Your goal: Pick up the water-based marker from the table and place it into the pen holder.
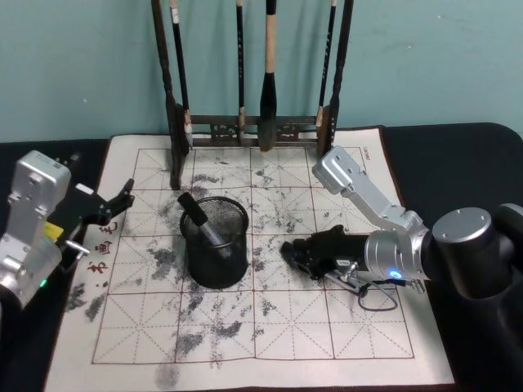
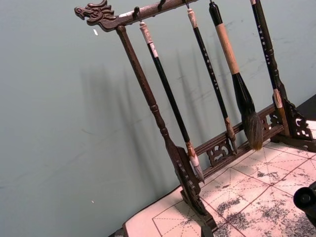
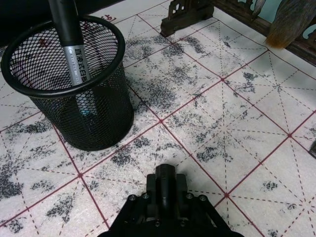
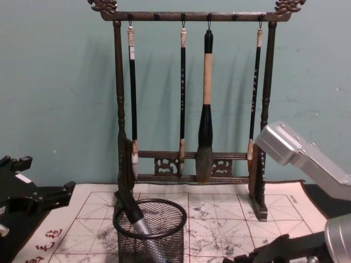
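The water-based marker point(image 1: 198, 219) stands tilted inside the pen holder point(image 1: 216, 265), a black mesh cup in the middle of the mat on the table point(image 1: 286, 327). Its black cap sticks out above the rim toward the left. In the right wrist view the black cap of the marker point(image 3: 74, 49) leans against the rim of the pen holder point(image 3: 98, 123). My right gripper point(image 1: 288, 249) hovers low over the mat just right of the cup, shut and holding nothing. My left gripper point(image 1: 121, 204) is parked open at the mat's left edge.
A tall dark wooden brush rack point(image 1: 253, 122) with several hanging brushes stands at the back of the mat, behind the cup. A loose cable point(image 1: 377, 298) loops under my right wrist. Bare mat lies in front of the cup.
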